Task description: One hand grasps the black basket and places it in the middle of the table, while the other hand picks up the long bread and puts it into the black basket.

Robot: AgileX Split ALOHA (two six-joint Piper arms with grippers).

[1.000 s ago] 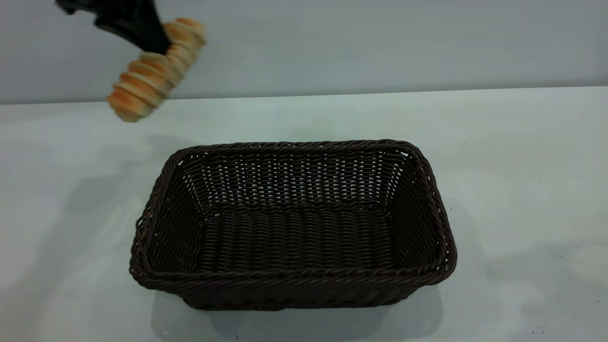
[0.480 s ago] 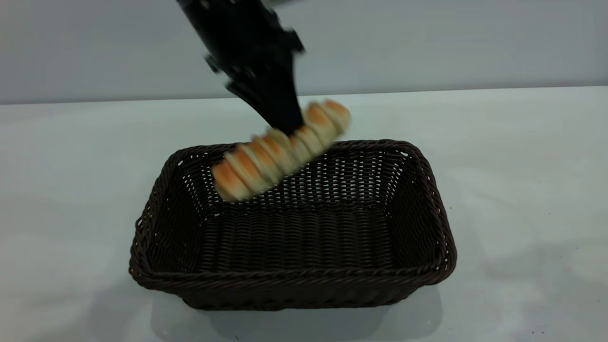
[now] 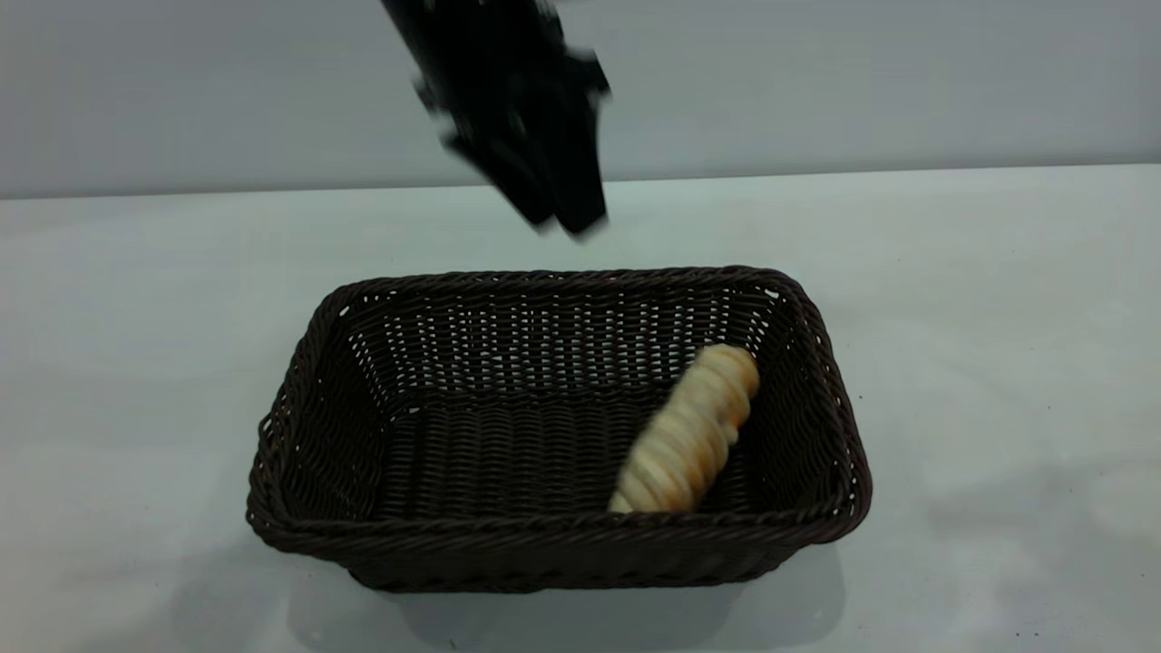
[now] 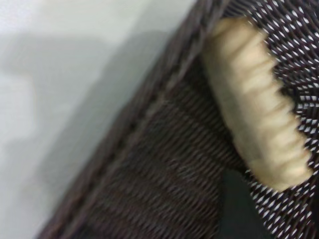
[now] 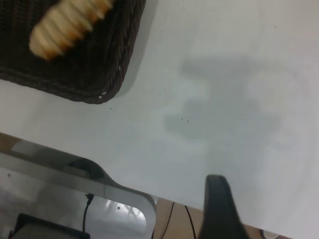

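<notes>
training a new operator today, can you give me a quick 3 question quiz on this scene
1. True or false: the long bread lies inside the black basket.
2. Which end of the basket, in the exterior view, holds the bread? A) left B) right C) dead centre
3. Fill in: the left gripper hangs above the basket's ___ rim, holding nothing.

Key: 1 true. 2 B. 3 far. The right gripper is off to the side over the table, away from the basket.
</notes>
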